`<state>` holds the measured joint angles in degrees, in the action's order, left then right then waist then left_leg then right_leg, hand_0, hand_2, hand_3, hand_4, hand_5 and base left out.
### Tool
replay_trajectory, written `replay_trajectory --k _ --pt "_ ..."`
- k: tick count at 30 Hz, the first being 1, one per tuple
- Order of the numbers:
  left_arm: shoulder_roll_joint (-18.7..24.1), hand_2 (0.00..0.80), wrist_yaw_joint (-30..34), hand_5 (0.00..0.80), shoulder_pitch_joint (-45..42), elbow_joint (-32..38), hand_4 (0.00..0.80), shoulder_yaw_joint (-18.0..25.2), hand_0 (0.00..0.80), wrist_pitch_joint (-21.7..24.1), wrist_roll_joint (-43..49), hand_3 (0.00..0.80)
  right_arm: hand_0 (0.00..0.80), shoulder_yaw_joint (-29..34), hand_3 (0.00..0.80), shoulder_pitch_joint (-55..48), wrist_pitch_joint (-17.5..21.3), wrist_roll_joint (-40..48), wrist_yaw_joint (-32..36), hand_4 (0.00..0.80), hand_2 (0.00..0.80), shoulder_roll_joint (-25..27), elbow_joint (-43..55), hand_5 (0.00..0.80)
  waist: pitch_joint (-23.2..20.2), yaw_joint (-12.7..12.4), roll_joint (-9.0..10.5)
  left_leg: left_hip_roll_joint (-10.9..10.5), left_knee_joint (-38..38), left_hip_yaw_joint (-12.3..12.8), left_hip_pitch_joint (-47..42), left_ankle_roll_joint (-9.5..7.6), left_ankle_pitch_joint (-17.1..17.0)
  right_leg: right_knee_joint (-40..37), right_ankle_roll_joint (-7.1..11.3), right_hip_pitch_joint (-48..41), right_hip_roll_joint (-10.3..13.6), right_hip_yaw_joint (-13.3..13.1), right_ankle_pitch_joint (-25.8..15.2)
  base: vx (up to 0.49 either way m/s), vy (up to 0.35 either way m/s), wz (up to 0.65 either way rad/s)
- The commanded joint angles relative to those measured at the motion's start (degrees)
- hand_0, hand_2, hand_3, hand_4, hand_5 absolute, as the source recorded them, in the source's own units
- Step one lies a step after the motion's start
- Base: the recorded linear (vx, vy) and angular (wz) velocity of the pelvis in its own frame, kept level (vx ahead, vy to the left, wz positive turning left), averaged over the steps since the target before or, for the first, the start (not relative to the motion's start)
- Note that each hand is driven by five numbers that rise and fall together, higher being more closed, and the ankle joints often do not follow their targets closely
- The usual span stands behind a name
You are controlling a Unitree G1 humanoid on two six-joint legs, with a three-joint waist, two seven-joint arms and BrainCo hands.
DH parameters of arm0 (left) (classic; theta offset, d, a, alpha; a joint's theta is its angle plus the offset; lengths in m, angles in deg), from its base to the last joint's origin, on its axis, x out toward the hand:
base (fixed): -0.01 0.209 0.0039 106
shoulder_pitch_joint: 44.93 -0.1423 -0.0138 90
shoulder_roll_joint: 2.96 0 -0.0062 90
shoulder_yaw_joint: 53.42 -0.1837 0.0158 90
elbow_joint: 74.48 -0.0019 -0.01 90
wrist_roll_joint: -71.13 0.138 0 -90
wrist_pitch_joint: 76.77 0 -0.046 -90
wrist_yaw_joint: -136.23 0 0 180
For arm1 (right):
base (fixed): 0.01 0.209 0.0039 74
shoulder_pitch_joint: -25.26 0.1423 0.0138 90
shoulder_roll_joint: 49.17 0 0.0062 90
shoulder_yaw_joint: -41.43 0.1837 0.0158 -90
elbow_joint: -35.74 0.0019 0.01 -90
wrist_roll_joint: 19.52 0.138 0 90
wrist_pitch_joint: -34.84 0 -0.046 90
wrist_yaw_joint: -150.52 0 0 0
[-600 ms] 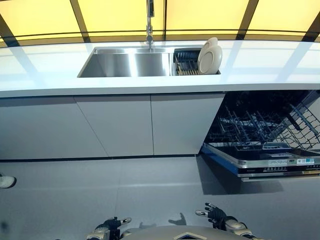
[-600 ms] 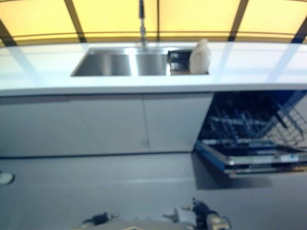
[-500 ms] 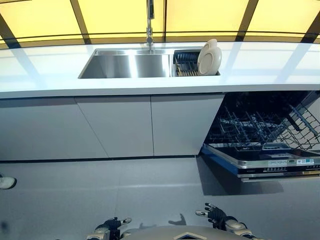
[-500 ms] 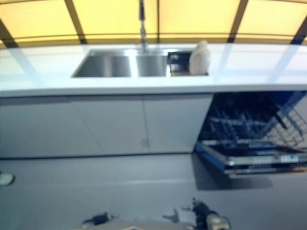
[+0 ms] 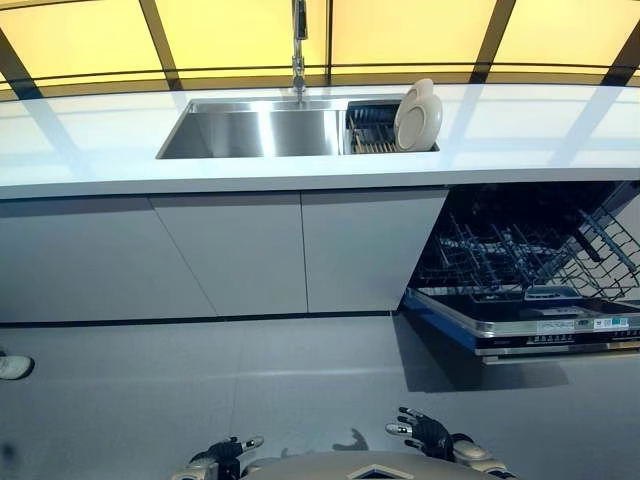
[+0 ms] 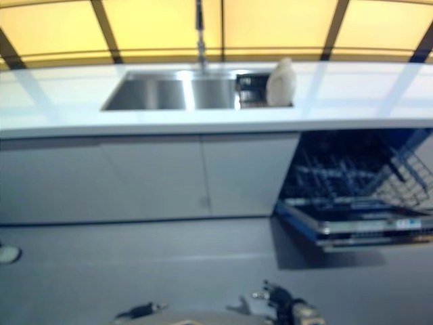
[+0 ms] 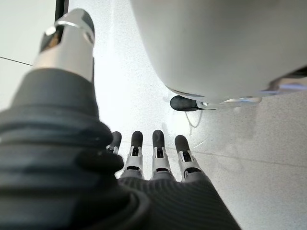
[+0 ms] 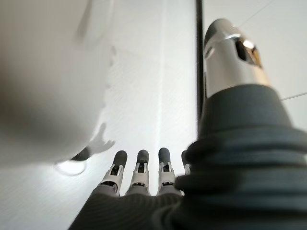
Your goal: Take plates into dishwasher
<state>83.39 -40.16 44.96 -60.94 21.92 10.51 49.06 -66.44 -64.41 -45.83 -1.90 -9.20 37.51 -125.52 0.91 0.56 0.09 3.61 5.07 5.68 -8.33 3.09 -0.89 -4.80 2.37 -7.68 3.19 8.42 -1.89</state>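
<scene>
the plates (image 5: 418,114) stand on edge in a dark rack (image 5: 372,128) at the right end of the steel sink (image 5: 255,128), in the upper middle of the frame, set into a white counter (image 5: 90,140). both hands are at the very bottom of the frame, well apart from the plates, with the whole stretch of grey floor (image 5: 200,380) and the white cabinet fronts (image 5: 240,250) between them.

the dishwasher (image 5: 530,270) is open at the right edge, its door (image 5: 520,325) folded down and a wire basket (image 5: 520,245) showing inside. there is a strip of small labels along the door's front edge, but the print is too small to read.

the left hand (image 5: 222,455) shows at the bottom, left of centre; the right hand (image 5: 425,435) shows at the bottom, right of centre, a little higher in the frame. in the left wrist view the left hand (image 7: 158,158) has its fingers (image 7: 159,143) straight in a row, thumb apart, holding nothing, over bare floor. in the right wrist view the right hand (image 8: 139,177) is the same: fingers (image 8: 142,165) extended and relaxed, thumb apart, empty.

a tall tap (image 5: 298,45) rises behind the sink, in front of yellow panels (image 5: 230,35). a person's white shoe (image 5: 12,366) shows at the left edge.
</scene>
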Motion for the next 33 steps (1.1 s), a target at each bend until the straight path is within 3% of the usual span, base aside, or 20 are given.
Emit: replay_trajectory --k 1,6,10,11,13,17,22,25,29,31,32,33 --pt "-2.0 0.0 0.2 0.0 4.0 -2.2 0.0 -1.2 0.0 -0.7 1.6 0.0 0.0 -2.2 0.0 5.0 4.2 2.3 1.4 0.0 0.0 -1.5 0.7 0.0 2.3 -0.3 3.3 -2.9 -0.1 -0.1 0.2 -3.43 1.2 0.8 2.87 1.3 1.6 -1.2 -2.4 -0.038 -0.028 -0.01" --pt "-2.1 0.0 -0.5 0.0 4.7 -2.7 0.0 -1.4 0.0 -0.6 1.5 0.0 0.0 -2.9 0.0 5.8 3.1 2.1 1.6 0.0 0.0 -2.2 1.2 0.0 2.2 -0.3 3.24 -2.7 -0.1 0.0 -0.3 -3.53 1.3 0.8 2.52 0.8 1.3 -1.1 -2.1 0.002 -0.008 0.0" --pt "-1.5 0.0 -0.4 0.0 4.7 -2.0 0.0 -0.9 0.0 -1.5 2.4 0.0 0.0 -4.2 0.0 5.7 5.9 2.3 6.1 0.0 0.0 -1.6 4.7 0.0 2.1 -0.5 3.27 -2.6 -0.1 -0.2 -0.5 -3.27 1.0 0.8 2.4 0.3 1.3 -0.7 -2.0 0.004 -0.038 0.0" --pt "-1.0 0.0 -0.3 0.0 4.2 -1.2 0.0 -0.6 0.0 -1.9 3.1 0.0 0.0 -4.7 0.0 5.7 6.2 5.0 8.9 0.0 0.0 -0.5 10.9 0.0 2.2 -0.4 3.4 -2.5 -0.1 -0.3 -0.5 -3.13 0.9 0.7 2.36 0.1 1.2 -0.6 -2.0 0.005 -0.086 0.0" --pt "-0.1 0.0 -0.3 0.0 2.7 0.6 0.0 -0.4 0.0 -1.9 3.2 0.0 0.0 -5.2 0.0 5.0 0.9 7.3 9.2 0.0 0.0 1.8 27.8 0.0 2.3 0.2 3.61 -2.4 -0.1 -0.2 -0.5 -2.97 0.7 0.8 2.22 0.2 1.1 -0.9 -1.9 -0.01 -0.074 -0.01" --pt "1.3 0.0 -0.1 0.0 1.0 1.9 0.0 0.9 0.0 -1.3 2.4 0.0 0.0 -2.5 0.0 3.5 2.8 15.6 7.6 0.0 0.0 7.8 51.3 0.0 2.2 1.9 3.53 -2.1 -0.1 0.4 0.0 -2.87 0.5 1.1 2.13 1.0 0.8 -1.5 -1.7 -0.03 -0.049 0.0" --pt "0.6 0.0 -0.7 0.0 0.5 0.9 0.0 1.8 0.0 0.5 1.6 0.0 0.0 7.0 0.0 5.9 5.6 24.6 6.9 0.0 0.0 8.6 63.1 0.0 2.3 2.8 3.04 -1.6 -0.2 0.8 -0.2 -3.14 1.1 2.9 1.77 1.8 0.3 -2.2 -0.2 0.0 -0.063 -0.01" --pt "0.3 0.0 -1.4 0.0 1.0 0.6 0.0 2.3 0.0 0.8 1.3 0.0 0.0 12.5 0.0 11.9 6.8 27.1 0.6 0.0 0.0 10.1 65.6 0.0 2.8 2.6 2.99 -1.1 -2.3 0.1 -0.5 -3.18 2.0 4.8 0.64 1.9 -0.4 -3.0 1.2 0.042 -0.119 -0.07" --pt "0.6 0.0 -3.2 0.0 2.3 0.5 0.0 4.4 0.0 0.9 0.5 0.0 0.0 15.5 0.0 21.3 6.8 28.9 -12.2 0.0 0.0 14.0 61.9 0.0 4.3 1.6 5.0 -0.1 -14.8 -0.8 3.3 -2.34 5.0 7.4 -1.48 2.5 -0.4 -3.6 2.1 0.04 -0.162 -0.06" --pt "0.8 0.0 -2.9 0.0 2.8 0.2 0.0 5.0 0.0 0.8 0.1 0.0 0.0 15.9 0.0 24.1 6.7 30.3 -15.9 0.0 0.0 15.4 59.1 0.0 5.0 1.0 5.85 0.7 -21.4 -0.9 6.1 -2.05 4.7 7.7 -2.45 2.4 -0.4 -3.6 2.1 0.025 -0.167 -0.04" --pt "0.9 0.0 -2.1 0.0 3.2 -0.5 0.0 5.1 0.0 1.0 -0.3 0.0 0.0 15.9 0.0 27.3 7.4 31.1 -17.9 0.0 0.0 17.2 54.5 0.0 6.0 -0.1 6.72 0.3 -30.8 -1.6 11.4 -2.29 2.3 8.0 -3.68 2.0 -0.6 -4.2 2.0 0.061 -0.17 -0.05" --pt "1.2 0.0 -1.3 0.0 3.2 -0.6 0.0 5.4 0.0 0.5 -0.8 0.0 0.0 15.7 0.0 28.8 7.1 29.8 -20.0 0.0 0.0 18.8 52.0 0.0 6.7 -0.9 6.62 0.3 -34.8 -1.4 15.3 -2.05 -0.8 7.9 -4.42 1.3 -1.3 -4.7 1.8 0.108 -0.16 -0.04"
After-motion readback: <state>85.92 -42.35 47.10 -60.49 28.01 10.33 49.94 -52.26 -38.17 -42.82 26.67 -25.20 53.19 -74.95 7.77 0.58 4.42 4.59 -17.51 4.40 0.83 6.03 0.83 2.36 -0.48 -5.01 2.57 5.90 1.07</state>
